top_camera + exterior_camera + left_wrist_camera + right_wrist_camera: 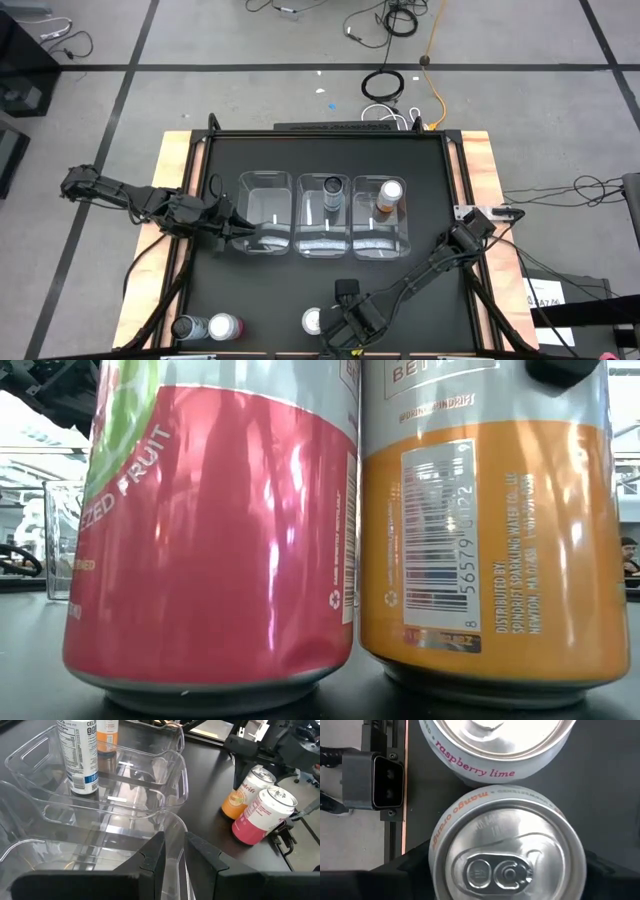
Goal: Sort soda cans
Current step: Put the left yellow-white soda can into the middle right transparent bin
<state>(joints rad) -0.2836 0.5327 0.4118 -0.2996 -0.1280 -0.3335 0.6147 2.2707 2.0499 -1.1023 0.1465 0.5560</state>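
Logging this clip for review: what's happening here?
The right gripper is down over an orange metal soda can at the robot's side of the table, with a pink-red metal can beside it. The left gripper hovers over the wall of the empty clear plastic bin. A grey-silver can stands in the middle bin, a second orange can in the right bin.

Both arms are dark, built of jointed black segments with cables running along them. The left end effector (174, 854) has two flat, angular black fingers. The right end effector (506, 870) shows matte black fingers with blunt edges.
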